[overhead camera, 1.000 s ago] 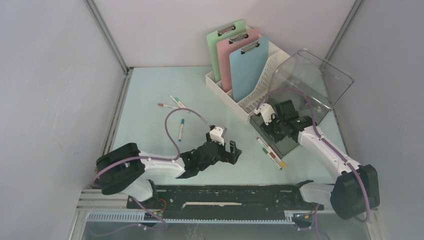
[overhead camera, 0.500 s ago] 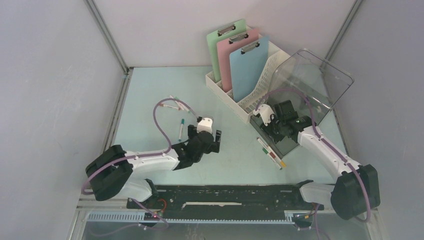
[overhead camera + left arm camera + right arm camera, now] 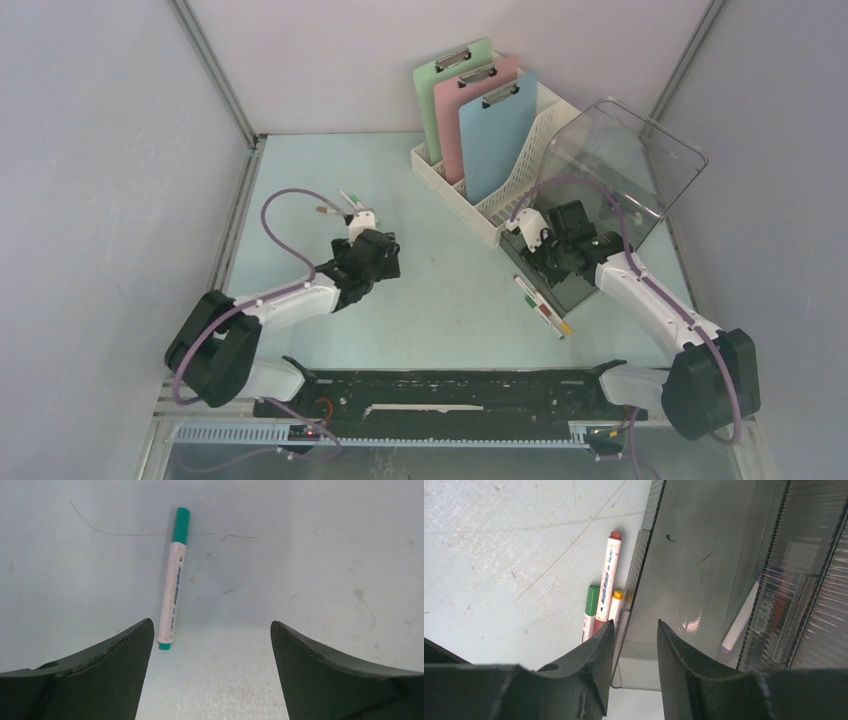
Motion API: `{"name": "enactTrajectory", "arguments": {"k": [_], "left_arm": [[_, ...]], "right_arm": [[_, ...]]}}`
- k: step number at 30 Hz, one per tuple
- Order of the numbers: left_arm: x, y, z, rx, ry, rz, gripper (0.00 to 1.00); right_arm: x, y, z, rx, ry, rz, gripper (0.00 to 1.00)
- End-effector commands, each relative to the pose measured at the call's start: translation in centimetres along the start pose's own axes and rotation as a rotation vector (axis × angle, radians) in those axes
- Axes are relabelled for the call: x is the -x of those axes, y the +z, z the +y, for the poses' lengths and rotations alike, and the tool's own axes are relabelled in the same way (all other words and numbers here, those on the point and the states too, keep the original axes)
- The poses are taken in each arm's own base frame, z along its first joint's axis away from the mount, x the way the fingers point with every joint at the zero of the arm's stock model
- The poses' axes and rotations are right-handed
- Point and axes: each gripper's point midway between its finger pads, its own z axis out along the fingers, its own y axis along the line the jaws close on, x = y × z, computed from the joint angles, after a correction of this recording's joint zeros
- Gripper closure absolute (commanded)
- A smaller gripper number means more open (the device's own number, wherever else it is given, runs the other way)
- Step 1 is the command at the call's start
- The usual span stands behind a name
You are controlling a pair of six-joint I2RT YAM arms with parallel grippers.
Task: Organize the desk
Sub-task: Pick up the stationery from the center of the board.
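Observation:
The pale mint desk [image 3: 450, 320] carries loose markers. My left gripper [image 3: 378, 258] hangs over the left part of the desk and hides a marker in the top view. In the left wrist view that gripper [image 3: 211, 630] is open and empty. A white marker with a green cap [image 3: 172, 580] lies ahead, its near end beside the left finger. My right gripper [image 3: 535, 255] is at the clear box [image 3: 580, 285]. There its jaws [image 3: 635, 625] stand partly open astride the box's side wall [image 3: 624, 625], which touches neither finger.
Three markers [image 3: 601, 602] lie along the box's outer wall, and a purple-tipped one [image 3: 739, 625] lies inside. The box lid [image 3: 630, 170] stands open. A white rack [image 3: 500, 205] holds green, pink and blue clipboards. Three more markers [image 3: 345, 205] lie far left.
My left arm has swung left and away from the front middle of the desk to above the green-capped marker, jaws still open. The right arm has not moved.

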Motion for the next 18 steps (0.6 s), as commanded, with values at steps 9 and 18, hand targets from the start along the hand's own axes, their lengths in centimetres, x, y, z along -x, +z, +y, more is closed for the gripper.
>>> {"name": "enactTrajectory", "arguments": {"k": [9,18], "left_arm": [[-0.9,3.8,2.4,0.141,-0.019,0.193,0.32],[-2.3,4.7,3.1,0.18,0.018,0.279,0.45]], "right_arm": [[0.1,-0.3,0.4,0.007,-0.026,-0.007,0.56],[0.2,-0.3,0.6,0.013,-0.038,-0.007,0.56]]}}
